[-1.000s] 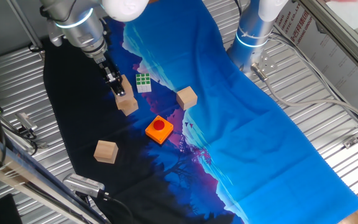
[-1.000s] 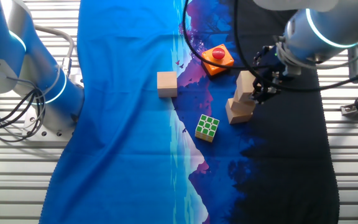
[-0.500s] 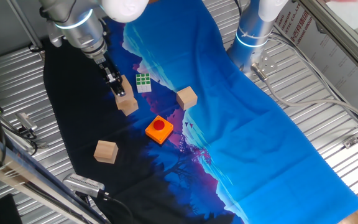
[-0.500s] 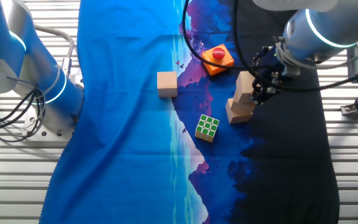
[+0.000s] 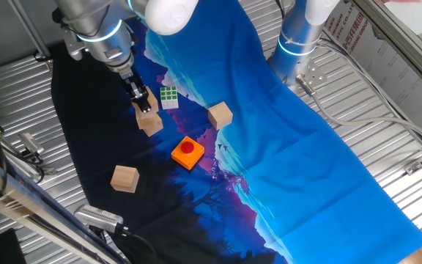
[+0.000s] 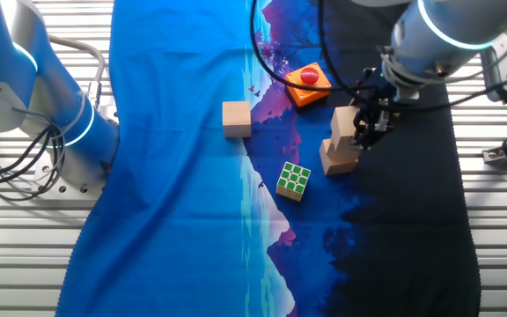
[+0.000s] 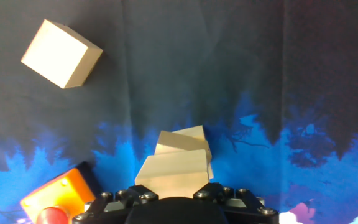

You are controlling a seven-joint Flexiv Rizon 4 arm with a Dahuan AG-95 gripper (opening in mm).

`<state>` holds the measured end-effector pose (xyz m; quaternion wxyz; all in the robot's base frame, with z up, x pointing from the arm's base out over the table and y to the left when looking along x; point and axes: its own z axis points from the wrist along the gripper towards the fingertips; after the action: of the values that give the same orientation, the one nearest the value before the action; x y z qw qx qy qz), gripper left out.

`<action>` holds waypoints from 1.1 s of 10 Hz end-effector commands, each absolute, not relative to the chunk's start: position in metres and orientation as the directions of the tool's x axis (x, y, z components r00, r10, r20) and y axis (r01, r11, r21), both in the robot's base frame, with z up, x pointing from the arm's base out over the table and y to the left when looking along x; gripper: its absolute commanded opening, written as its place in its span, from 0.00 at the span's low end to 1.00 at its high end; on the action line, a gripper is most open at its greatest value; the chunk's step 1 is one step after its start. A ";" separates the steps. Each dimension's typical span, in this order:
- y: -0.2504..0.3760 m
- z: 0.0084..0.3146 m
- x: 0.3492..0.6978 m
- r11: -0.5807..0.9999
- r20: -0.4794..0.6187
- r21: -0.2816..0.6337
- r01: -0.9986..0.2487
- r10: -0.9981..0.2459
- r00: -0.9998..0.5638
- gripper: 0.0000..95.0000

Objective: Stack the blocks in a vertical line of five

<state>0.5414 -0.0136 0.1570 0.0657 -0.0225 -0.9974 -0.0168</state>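
Looking at your gripper [image 6: 365,128], you find it right beside a three-high stack of wooden blocks: the top block [image 6: 344,122] sits on the middle block [image 6: 339,157], turned a little against it. From one fixed view the dark fingers [image 5: 142,102] stand over that same stack [image 5: 149,119] and hide most of the upper cube. Whether the fingers are pressed on the top block or standing just off it, you cannot tell from any of the views; the hand view shows the stacked cubes [image 7: 178,163] straight ahead of the gripper body, with the fingertips out of sight.

You have two more blocks lying single on the printed cloth [image 5: 284,139]. One loose block [image 5: 220,115] rests on the blue part, well apart from the stack. Another loose block [image 5: 124,178] rests on the dark part, nearer the table edge. An orange square with a red button [image 5: 187,152] lies between them, near the stack. A green-and-white puzzle cube [image 5: 168,97] sits just beside the stack.
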 end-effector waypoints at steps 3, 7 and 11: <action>-0.011 0.155 0.545 0.998 0.122 0.039 0.050 0.045 -0.991 0.40; -0.010 0.154 0.546 0.998 0.118 0.040 0.049 0.044 -0.992 0.60; -0.010 0.154 0.546 0.998 0.118 0.040 0.049 0.044 -0.992 0.60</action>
<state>0.5458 -0.0102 0.1543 0.0588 -0.0233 -0.9978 -0.0214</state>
